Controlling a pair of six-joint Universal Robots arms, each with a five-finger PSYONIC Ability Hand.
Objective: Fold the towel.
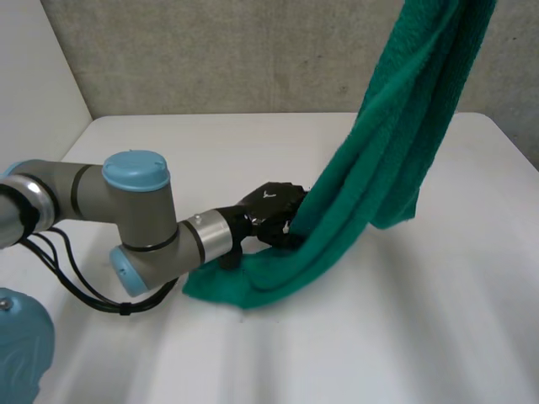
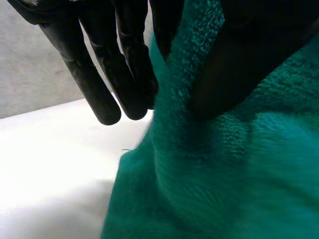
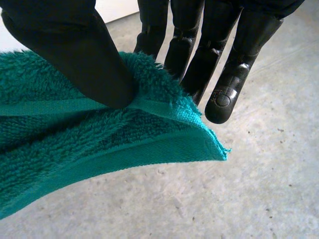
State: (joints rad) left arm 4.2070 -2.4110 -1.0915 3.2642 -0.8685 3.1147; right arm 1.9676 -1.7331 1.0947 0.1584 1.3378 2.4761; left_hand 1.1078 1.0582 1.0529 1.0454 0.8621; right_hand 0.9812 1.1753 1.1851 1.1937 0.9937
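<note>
Towel [image 1: 396, 151] runs steeply down from the raised right hand [image 3: 65, 50], which pinches one corner under its thumb, to the left hand [image 1: 269, 215], which clamps the lower end lying on the table [image 1: 438, 320].

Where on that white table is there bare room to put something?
The white table is bare right of the hanging green terry towel and along the table's far edge. It is crowded where the black left hand grips the towel's lower end.
</note>
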